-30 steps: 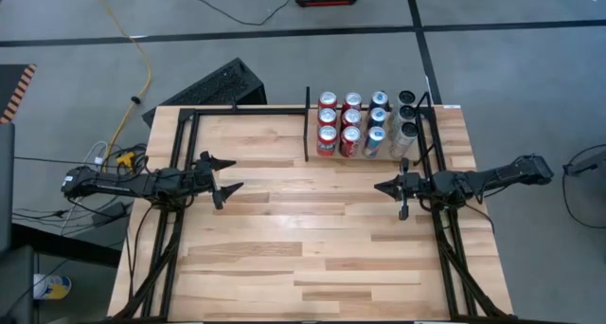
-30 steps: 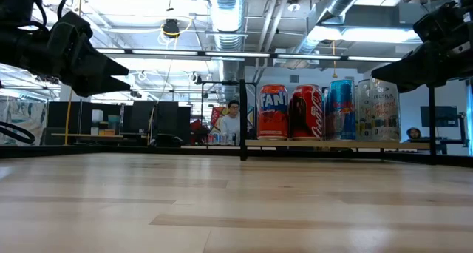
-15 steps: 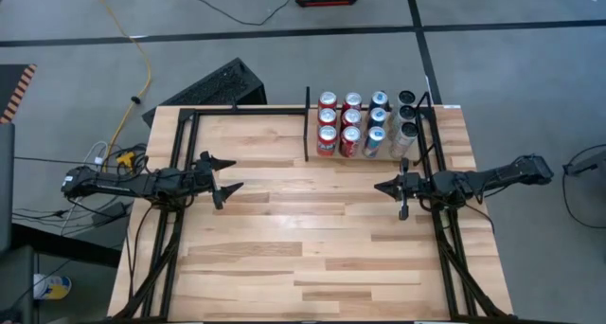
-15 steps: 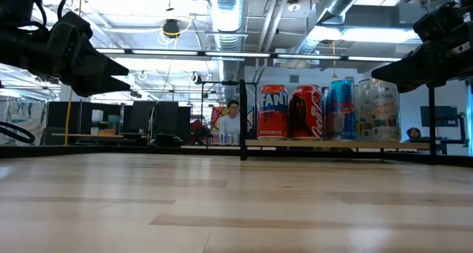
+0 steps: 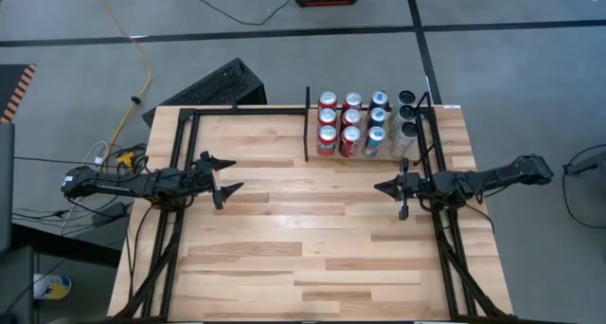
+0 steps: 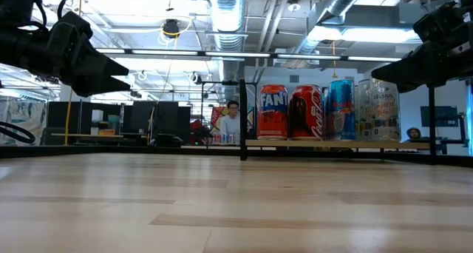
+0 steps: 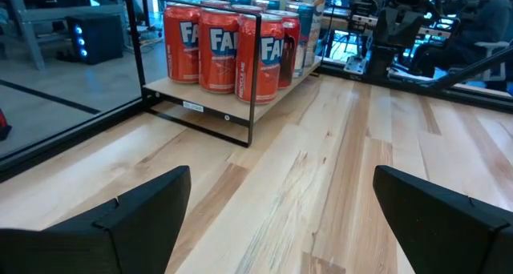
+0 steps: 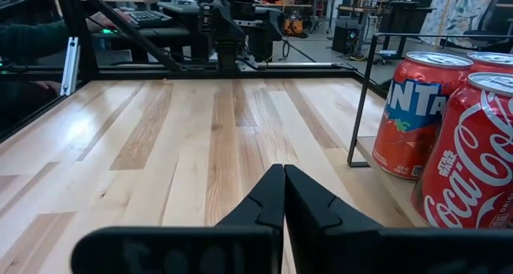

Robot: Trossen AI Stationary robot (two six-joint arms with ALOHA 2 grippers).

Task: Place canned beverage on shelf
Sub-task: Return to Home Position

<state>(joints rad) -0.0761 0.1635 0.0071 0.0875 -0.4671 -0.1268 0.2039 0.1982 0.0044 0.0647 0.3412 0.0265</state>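
Several upright cans (image 5: 365, 125) stand on their bases in rows on the light wood shelf bay (image 5: 388, 159) at the table's far right: orange Fanta (image 6: 273, 112), red Coca-Cola (image 6: 305, 112), blue (image 6: 340, 110) and pale ones (image 6: 377, 110). A thin black divider bar (image 5: 307, 125) bounds the bay on its left. My left gripper (image 5: 229, 175) hovers open and empty over the table's left middle, fingers pointing right. My right gripper (image 5: 381, 187) hovers shut and empty over the right middle, pointing left, just near of the shelf. Neither holds a can.
Black tube frame rails run along the table's left side (image 5: 175, 163) and right side (image 5: 437, 172). Bare wood table top (image 5: 303, 229) lies between the two grippers and toward the near edge. A person (image 6: 233, 120) sits in the room beyond the table.
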